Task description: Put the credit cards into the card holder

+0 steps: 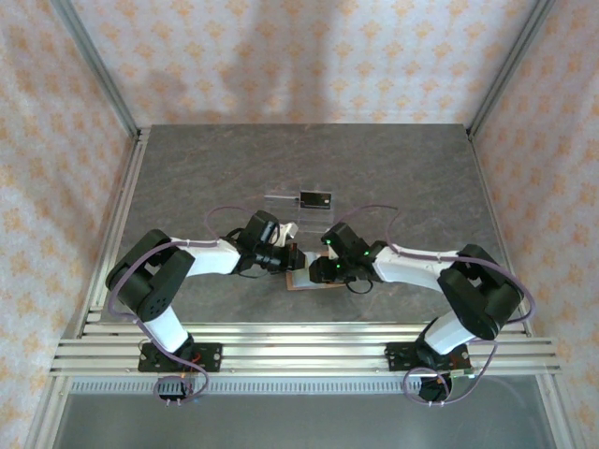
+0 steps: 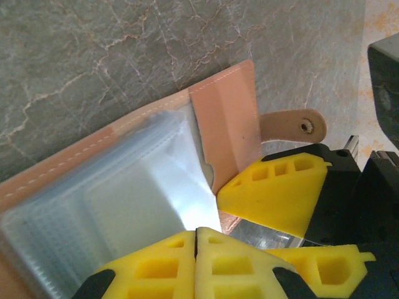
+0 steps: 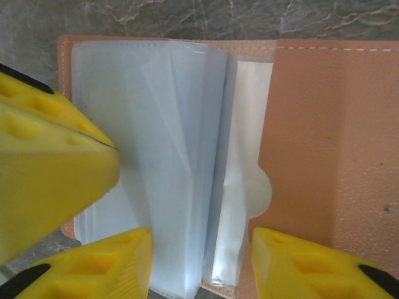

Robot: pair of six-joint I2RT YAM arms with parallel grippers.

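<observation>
The card holder (image 1: 301,279) lies open at the overhead view's centre between both arms, its soft leather and clear sleeves (image 3: 149,137) likely floppy and slippery, best pinched at a sleeve's free edge, where the left gripper (image 2: 196,240) is clenched tight, while the right gripper (image 3: 198,240) is spread astride them.

A robotics lab test cell: left arm (image 1: 201,257) and right arm (image 1: 421,267) bolted to aluminium rails (image 1: 299,351), grey stone-look table (image 1: 234,159), aluminium posts (image 1: 94,65), floral-patterned walls (image 1: 299,56)

One card holder (image 3: 312,124), one black credit card (image 1: 315,197), one clear stand (image 1: 281,198), two arms (image 1: 211,257) (image 1: 412,267)
</observation>
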